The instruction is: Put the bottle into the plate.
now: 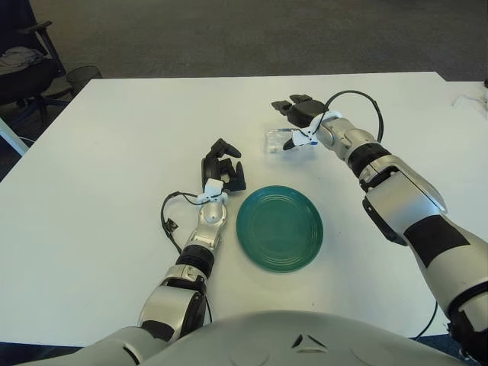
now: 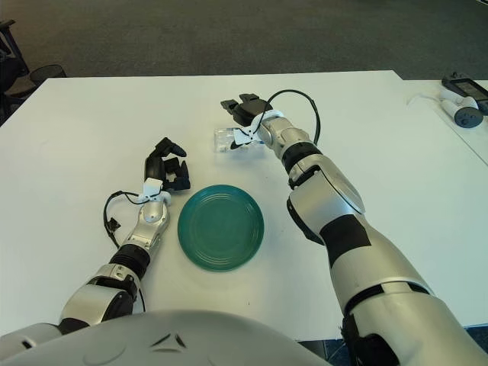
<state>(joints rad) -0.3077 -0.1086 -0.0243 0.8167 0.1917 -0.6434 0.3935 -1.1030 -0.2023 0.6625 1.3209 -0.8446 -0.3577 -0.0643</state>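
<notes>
A clear plastic bottle [image 1: 277, 141] lies on its side on the white table [image 1: 114, 152], a little behind the round green plate [image 1: 279, 228]. My right hand [image 1: 297, 114] is at the bottle's right end, fingers spread above and behind it, the thumb side close against it, not closed around it. The plate holds nothing. My left hand [image 1: 222, 171] shows just left of the plate with fingers relaxed, holding nothing. The bottle [image 2: 226, 139] and plate [image 2: 221, 227] also show in the right eye view.
A black cable [image 1: 169, 217] loops beside my left wrist. A dark chair [image 1: 23, 65] stands off the table's far left corner. Small devices [image 2: 461, 95] lie on a second table at the far right.
</notes>
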